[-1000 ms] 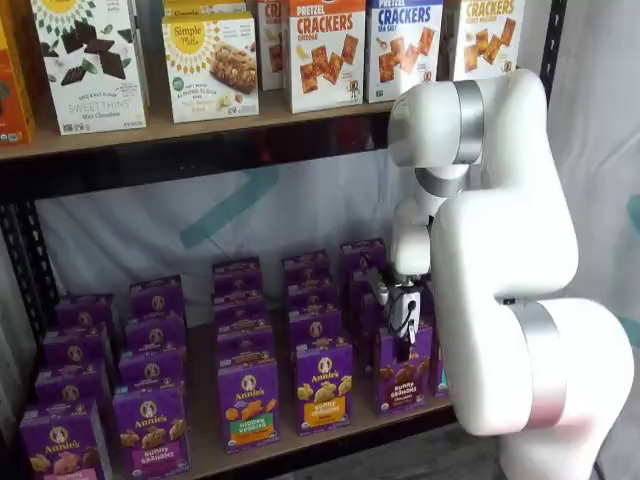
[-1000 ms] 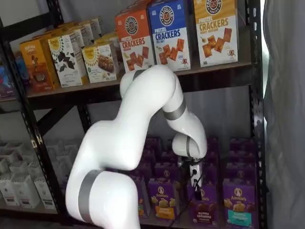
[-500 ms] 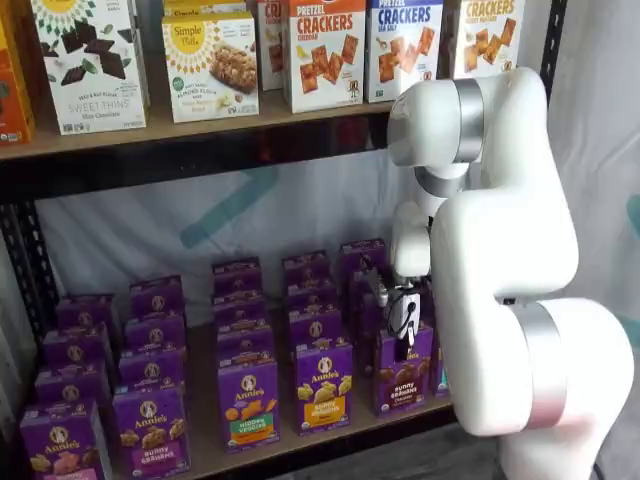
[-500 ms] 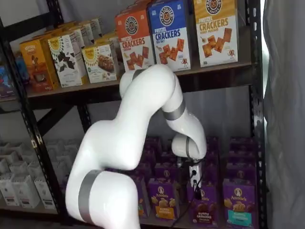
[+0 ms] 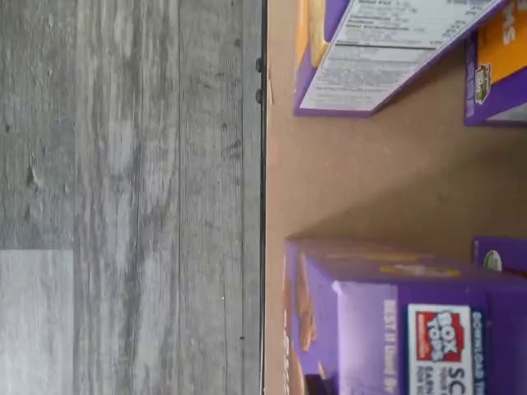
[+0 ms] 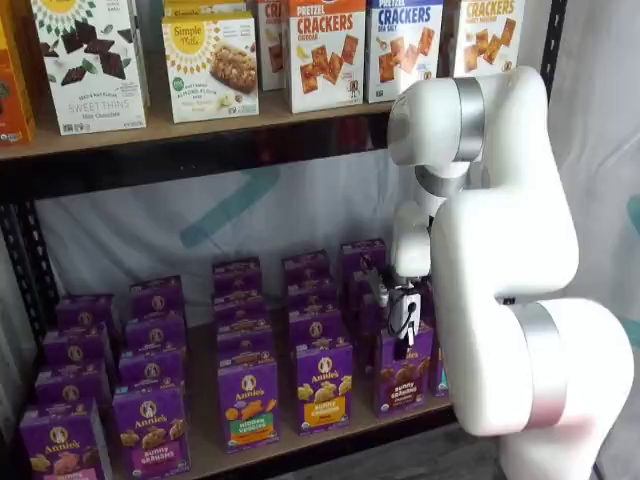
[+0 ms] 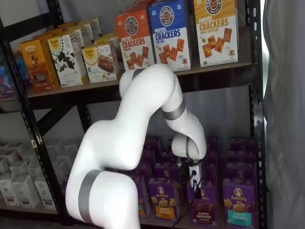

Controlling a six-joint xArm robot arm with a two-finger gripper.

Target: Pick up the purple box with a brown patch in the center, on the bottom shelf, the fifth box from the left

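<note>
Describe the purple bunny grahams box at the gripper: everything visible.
The purple box is a small upright Annie's carton, apparently cardboard, with dark brown cookies pictured mid-front above a dark band reading "bunny grahams". It stands at the front edge of the bottom shelf, heading its row. The gripper is shut on its top; in both shelf views the box stands upright.

Glossy white plastic shell on arm (image 6: pixel 505 250), banded with brushed silver metal. Printed cardboard, slightly satin, on purple box (image 6: pixel 402 369) and on cracker cartons (image 6: pixel 327 52). Matt light brown board, smooth, for bottom shelf (image 5: pixel 370 181), edged in black painted metal frame (image 7: pixel 255 95). Grey wood-grain floor (image 5: pixel 123 197), matt.
</note>
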